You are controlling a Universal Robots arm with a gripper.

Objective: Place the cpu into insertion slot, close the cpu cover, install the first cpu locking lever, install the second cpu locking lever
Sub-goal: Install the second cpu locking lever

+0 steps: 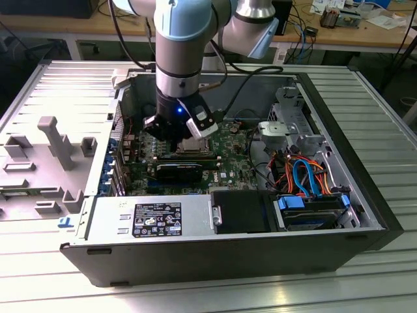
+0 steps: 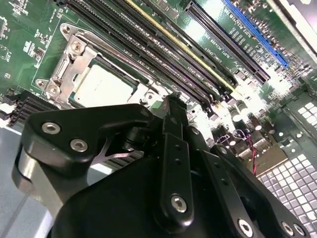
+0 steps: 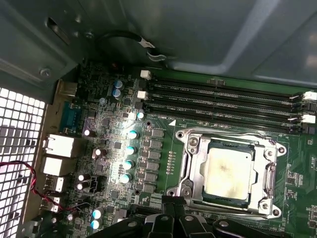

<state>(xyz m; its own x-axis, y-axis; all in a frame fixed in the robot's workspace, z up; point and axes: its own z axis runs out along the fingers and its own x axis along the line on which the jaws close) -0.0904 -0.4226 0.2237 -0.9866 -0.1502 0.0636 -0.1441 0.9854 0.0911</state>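
Observation:
The cpu [image 3: 229, 171] lies flat in the insertion slot [image 3: 192, 142] on the green motherboard, its dull silver top showing. The cpu cover [image 3: 270, 171] sits down around it as a silver frame. In the second wrist view the cpu [image 2: 101, 85] shows beyond the black fingers [image 2: 171, 116]. My gripper [image 3: 173, 202] is shut with nothing visible between its fingers, its tip just off the socket's edge. In the exterior view the gripper [image 1: 187, 142] hangs low over the board inside the open computer case. The locking lever on the memory-slot side lies down along the socket; I cannot make out how the other one stands.
Long black memory slots [image 3: 223, 96] run beside the socket, and capacitors [image 3: 130, 148] stand on its other side. The case holds a power supply [image 1: 153, 218], a drive bay with blue and orange cables [image 1: 306, 176], and tall metal walls [image 1: 215, 251].

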